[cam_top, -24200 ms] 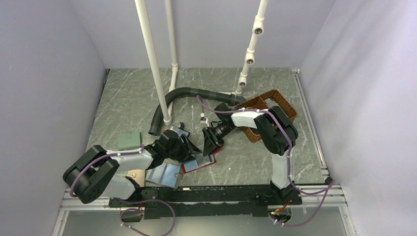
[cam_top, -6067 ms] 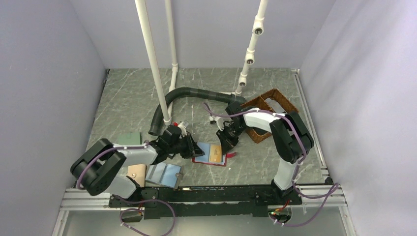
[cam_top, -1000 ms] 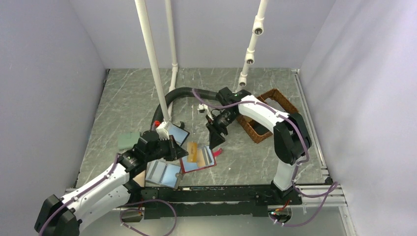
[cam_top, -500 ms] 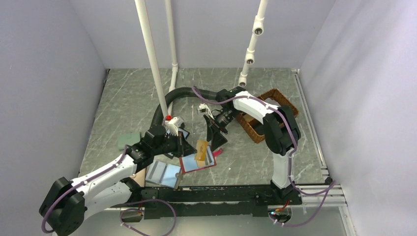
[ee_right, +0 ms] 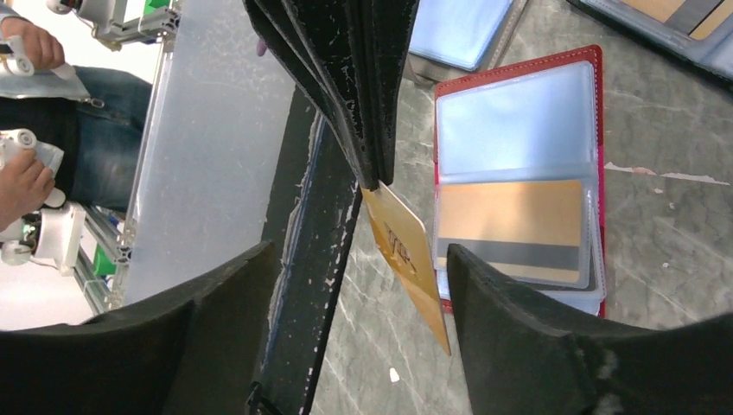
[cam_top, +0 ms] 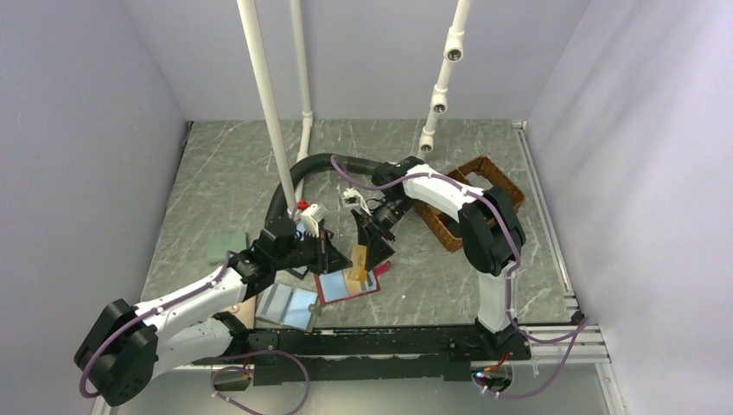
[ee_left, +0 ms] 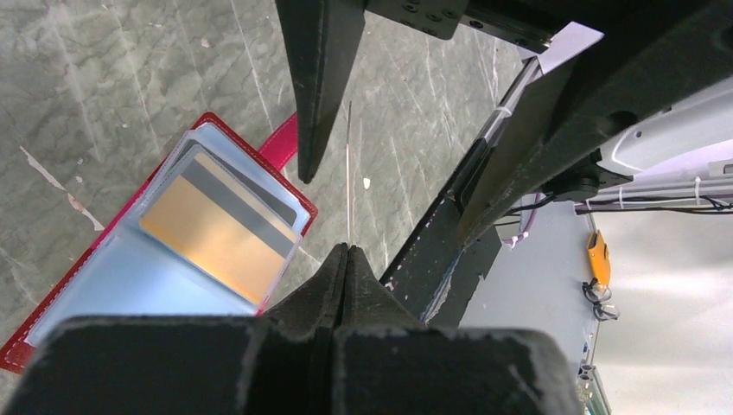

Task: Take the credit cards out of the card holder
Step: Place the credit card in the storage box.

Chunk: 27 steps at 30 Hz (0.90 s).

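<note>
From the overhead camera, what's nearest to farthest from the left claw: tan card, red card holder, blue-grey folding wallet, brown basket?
1. tan card: pinched in the left gripper itself.
2. red card holder: lying open just beneath, toward the near edge.
3. blue-grey folding wallet: nearer the arm bases, on the left.
4. brown basket: far off on the right side.

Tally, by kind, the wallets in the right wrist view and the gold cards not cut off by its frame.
Wallets: 3 (red card holder, grey-blue wallet, dark-rimmed case)
Gold cards: 2 (lifted card, pocketed card)
Total: 5
</note>
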### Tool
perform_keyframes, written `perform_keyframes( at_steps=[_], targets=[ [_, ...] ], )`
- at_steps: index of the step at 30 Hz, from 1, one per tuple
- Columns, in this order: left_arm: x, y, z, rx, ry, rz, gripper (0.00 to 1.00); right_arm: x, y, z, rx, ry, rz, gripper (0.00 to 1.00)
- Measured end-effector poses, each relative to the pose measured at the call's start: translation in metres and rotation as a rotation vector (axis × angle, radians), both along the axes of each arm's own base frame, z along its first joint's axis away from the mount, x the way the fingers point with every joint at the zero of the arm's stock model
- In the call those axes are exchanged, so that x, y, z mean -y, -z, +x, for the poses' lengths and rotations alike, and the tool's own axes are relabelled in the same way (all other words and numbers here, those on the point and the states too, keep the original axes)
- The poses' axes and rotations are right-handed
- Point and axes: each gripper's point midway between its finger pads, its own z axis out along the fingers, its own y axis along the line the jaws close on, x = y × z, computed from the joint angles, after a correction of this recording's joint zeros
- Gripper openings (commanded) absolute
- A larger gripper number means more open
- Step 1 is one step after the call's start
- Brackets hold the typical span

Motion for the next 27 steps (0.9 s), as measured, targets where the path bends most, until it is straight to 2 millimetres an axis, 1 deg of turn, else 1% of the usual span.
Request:
perform_keyframes(
  at_steps=[2,6,10,11,12,16,18,20,23,27],
  targets=[
    [0.001,-0.001,0.000,0.003,0.000,-0.004,0.00,0.000,-0.001,-0.001,-0.004,0.000,0.004,0.54],
    [0.002,-0.003,0.000,0.009,0.002,-0.010,0.00,0.000,-0.001,-0.001,-0.011,0.002,0.002,0.32],
    [0.002,-0.003,0.000,0.009,0.003,-0.010,0.00,0.001,-0.002,-0.002,-0.016,0.001,0.000,0.07],
    [0.002,-0.003,0.000,0.010,0.004,-0.010,0.02,0.002,-0.002,-0.003,-0.015,-0.002,0.000,0.00],
    [0.002,-0.003,0.000,0.011,0.005,-0.011,0.05,0.003,-0.002,-0.004,-0.016,-0.007,0.000,0.00],
    [0.003,-0.009,-0.003,0.022,0.006,-0.022,0.20,0.005,-0.003,-0.006,-0.018,-0.036,0.005,0.00],
    [-0.001,-0.011,-0.001,0.030,-0.018,-0.017,0.28,0.009,-0.003,-0.009,-0.020,-0.045,-0.008,0.00],
    [-0.004,-0.015,0.002,0.044,-0.045,-0.016,0.33,0.012,-0.002,-0.010,-0.016,-0.049,-0.020,0.00],
    [-0.008,-0.021,0.005,0.057,-0.072,-0.009,0.44,0.017,-0.003,-0.015,-0.005,-0.052,-0.034,0.00],
    [-0.010,-0.036,0.011,0.066,-0.101,0.000,0.48,0.028,-0.010,-0.024,0.028,-0.050,-0.041,0.00]
  ],
)
